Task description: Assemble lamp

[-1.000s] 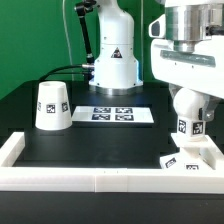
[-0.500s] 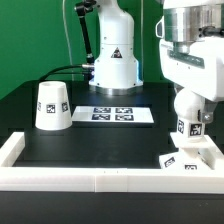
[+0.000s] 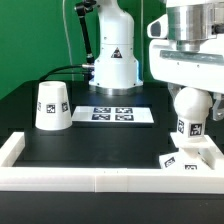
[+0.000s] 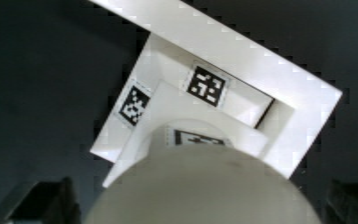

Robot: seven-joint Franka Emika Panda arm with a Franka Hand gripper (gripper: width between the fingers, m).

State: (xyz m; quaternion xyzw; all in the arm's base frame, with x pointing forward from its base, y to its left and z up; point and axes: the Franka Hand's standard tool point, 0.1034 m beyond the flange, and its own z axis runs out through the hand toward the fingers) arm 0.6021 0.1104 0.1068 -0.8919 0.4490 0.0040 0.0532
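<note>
The ball-headed bulb (image 3: 187,122) stands upright on the flat square base (image 3: 190,158) in the front corner at the exterior view's right. My gripper (image 3: 190,92) sits right over the bulb's ball head. In the wrist view the bulb (image 4: 197,185) fills the space between my dark fingers (image 4: 51,200), with a dark gap on each side, so the gripper (image 4: 197,200) looks open. The tagged base (image 4: 167,70) shows beneath it. The cup-like shade (image 3: 51,106) stands alone, wide end down, at the exterior view's left.
The marker board (image 3: 120,115) lies flat at the back middle, in front of the arm's white pedestal (image 3: 115,60). A white raised wall (image 3: 100,180) borders the black table along the front and both sides; the base rests against its corner.
My hand has turned about its vertical axis above the bulb, one way and back. The bulb's tag has turned a little to the left; the base and the shade have not visibly moved.
</note>
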